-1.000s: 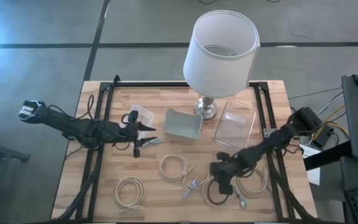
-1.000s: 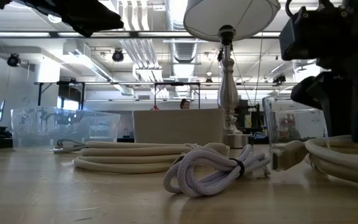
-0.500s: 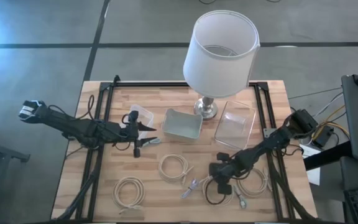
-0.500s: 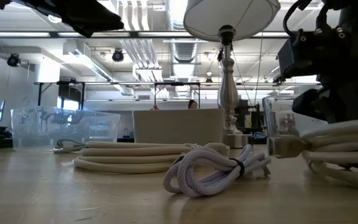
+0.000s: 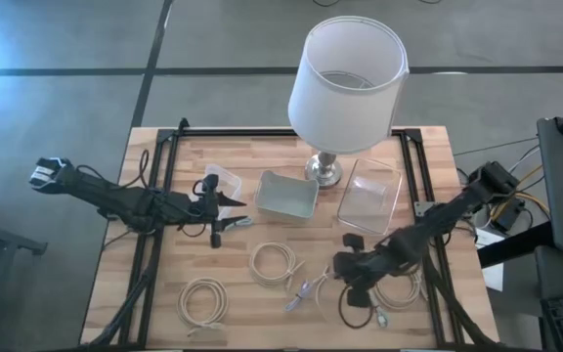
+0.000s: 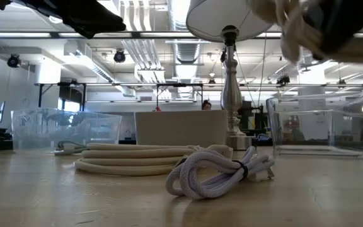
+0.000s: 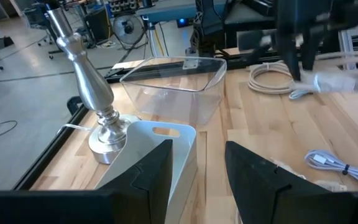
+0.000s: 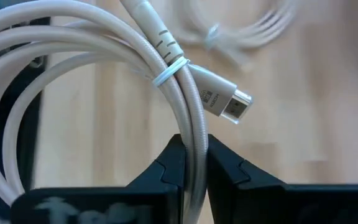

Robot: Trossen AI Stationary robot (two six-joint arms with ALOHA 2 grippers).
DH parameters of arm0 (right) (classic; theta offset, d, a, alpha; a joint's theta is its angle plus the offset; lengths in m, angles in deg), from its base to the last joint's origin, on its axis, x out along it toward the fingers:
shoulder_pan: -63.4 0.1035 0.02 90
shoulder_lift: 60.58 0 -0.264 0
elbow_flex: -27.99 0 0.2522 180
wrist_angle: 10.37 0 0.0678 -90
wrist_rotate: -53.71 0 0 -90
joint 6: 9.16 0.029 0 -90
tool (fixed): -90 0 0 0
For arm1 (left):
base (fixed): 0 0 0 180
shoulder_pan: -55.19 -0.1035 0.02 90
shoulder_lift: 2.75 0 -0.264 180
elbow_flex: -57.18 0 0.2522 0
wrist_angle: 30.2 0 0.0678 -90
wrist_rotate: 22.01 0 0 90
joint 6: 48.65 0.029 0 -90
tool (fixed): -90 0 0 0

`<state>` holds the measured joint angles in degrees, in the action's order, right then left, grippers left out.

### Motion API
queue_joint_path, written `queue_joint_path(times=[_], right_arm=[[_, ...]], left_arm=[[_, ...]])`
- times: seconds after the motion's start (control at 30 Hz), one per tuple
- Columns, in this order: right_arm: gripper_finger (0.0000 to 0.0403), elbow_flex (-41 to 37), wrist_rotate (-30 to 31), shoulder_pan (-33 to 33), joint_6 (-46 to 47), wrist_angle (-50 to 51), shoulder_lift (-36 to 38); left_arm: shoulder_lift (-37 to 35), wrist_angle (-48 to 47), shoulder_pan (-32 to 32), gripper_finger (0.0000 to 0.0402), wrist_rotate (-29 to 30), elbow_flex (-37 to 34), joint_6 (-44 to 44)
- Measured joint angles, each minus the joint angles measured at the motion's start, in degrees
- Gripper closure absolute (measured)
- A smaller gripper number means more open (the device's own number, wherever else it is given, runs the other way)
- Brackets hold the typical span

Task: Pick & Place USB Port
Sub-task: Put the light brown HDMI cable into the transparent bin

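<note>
Coiled cable (image 8: pixel 104 81) is pinched by a few strands by the right gripper (image 8: pixel 190 163), lifted off the table (image 5: pixel 164 284); loops could slip or snag; left gripper (image 7: pixel 197 171) is parked open.

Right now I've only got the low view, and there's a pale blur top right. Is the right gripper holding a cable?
Observer: Yes. The right wrist view shows the right gripper shut on a coiled cream cable.
Operator: Which end is showing?
Observer: A metal plug sticks out just past the fingers.
Operator: Nearest container?
Observer: From above, the clear box sits just behind that gripper, beside the lamp.
Operator: Left arm?
Observer: The left gripper hovers by the small tub, fingers apart.
</note>
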<state>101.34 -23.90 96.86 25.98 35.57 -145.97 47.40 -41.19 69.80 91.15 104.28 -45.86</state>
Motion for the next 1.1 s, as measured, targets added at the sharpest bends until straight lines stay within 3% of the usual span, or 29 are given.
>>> queue_joint_path(times=[0.17, 0.33, 0.5, 0.73, 1.1], right_arm=[[0.0371, 7.89, 14.01, 2.32, 0.0, 16.66, 2.64], [0.037, 13.7, 27.61, 2.92, 6.95, 35.81, 3.59], [0.0369, 15.44, 37.19, 2.89, 13.03, 51.29, 3.68], [0.0369, 13.86, 43.13, 1.72, 15.67, 57.67, 3.93], [0.0369, 3.8, 43.29, -7.43, 16.29, 57.85, 4.71]], left_arm=[[0.0, -0.02, 0.0, 0.025, -0.01, -0.02, 0.0], [0.07, -0.03, -0.02, 0.025, -0.02, -0.02, -0.02], [0.07, -0.25, -0.01, 0.025, 0.0, -0.02, -0.02], [0.07, -0.24, 0.0, 0.025, 0.0, -0.02, -0.02], [0.36, -0.22, 0.0, 0.025, -0.01, -0.04, -0.02]])
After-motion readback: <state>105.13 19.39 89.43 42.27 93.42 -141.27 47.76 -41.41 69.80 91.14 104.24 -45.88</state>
